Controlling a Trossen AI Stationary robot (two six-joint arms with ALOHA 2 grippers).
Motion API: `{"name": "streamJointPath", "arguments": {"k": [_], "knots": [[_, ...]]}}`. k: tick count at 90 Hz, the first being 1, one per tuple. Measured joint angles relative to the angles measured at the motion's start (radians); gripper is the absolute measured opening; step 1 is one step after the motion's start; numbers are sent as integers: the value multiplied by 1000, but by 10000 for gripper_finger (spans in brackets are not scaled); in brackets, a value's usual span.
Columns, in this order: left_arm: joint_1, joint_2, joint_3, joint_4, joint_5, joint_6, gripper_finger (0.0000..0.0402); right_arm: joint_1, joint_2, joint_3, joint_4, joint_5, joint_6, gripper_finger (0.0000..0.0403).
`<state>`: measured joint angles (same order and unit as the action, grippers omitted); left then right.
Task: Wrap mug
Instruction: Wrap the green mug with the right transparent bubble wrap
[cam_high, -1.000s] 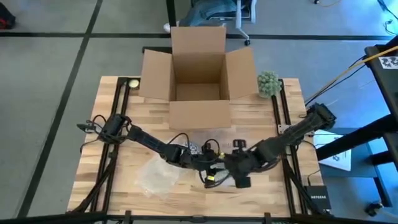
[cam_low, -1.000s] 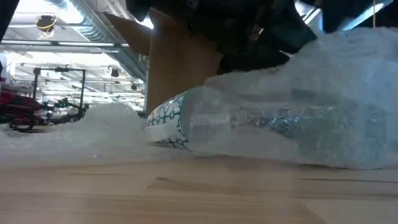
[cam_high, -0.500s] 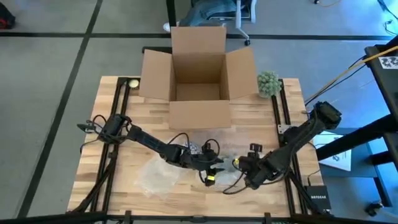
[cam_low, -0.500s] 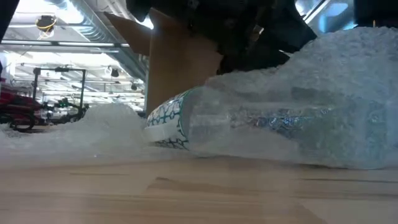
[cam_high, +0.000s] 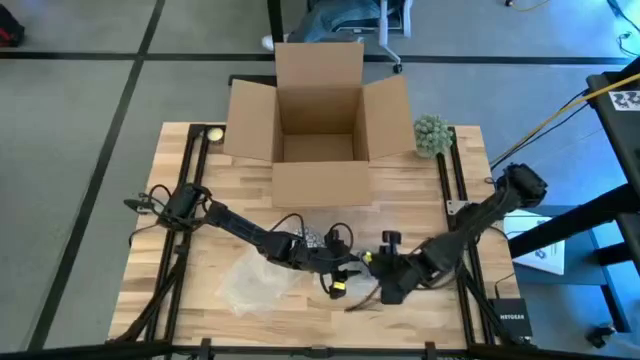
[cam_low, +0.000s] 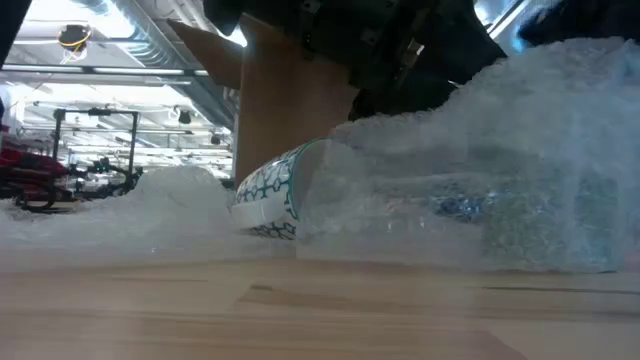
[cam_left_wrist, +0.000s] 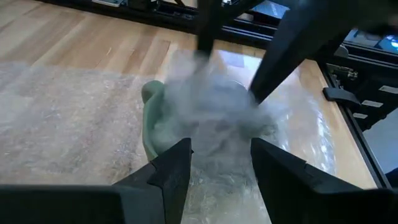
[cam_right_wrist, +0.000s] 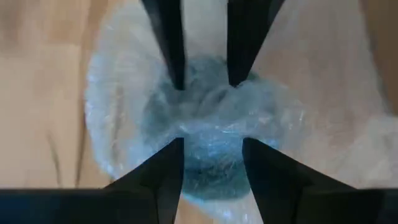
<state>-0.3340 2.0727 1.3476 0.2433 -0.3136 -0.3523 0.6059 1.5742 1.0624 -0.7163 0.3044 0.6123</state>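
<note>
Whereas half a second ago the right gripper sat farther toward the table's right edge, it has now moved inward, closer to the left gripper, and the bubble wrap seen from table height has shifted and looks more ruffled along its top. The mug, plain green, lies on its side on the wooden table near the front edge, most of it under the clear wrap, with only its handle side uncovered. Both grippers meet at the wrapped mug, one from each side. Through the left wrist camera, the left gripper's fingers stand apart, straddling the wrapped bundle. Through the right wrist camera, the right gripper's fingers are likewise apart, with the wrapped mug between and just ahead of them. An open cardboard box stands behind, well apart from the mug.
</note>
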Motion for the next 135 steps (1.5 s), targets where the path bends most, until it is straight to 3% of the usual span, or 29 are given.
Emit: {"name": "streamJointPath", "arguments": {"k": [27,40,56,70,87,100,113,135], "knots": [[0,0,0,-1,0,8,153,-119,42,17,18,-213,-71,152],[-2,-17,0,-26,0,8,153,-123,40,43,21,-177,-91,152],[-25,-133,-3,-195,-3,9,153,-131,79,31,39,-164,-67,152],[-81,-213,-1,-368,-7,-65,153,-131,84,38,59,-156,-67,152],[-153,-188,-1,-513,-13,-200,153,-135,87,46,58,-145,-80,152],[-164,-109,-3,-462,-111,-221,153,-135,87,47,61,-133,-94,152],[-128,-106,0,-284,-207,-140,153,-135,87,47,61,-131,-94,152],[-45,-86,1,-120,-138,-8,153,-135,87,47,62,-129,-97,152]]}}
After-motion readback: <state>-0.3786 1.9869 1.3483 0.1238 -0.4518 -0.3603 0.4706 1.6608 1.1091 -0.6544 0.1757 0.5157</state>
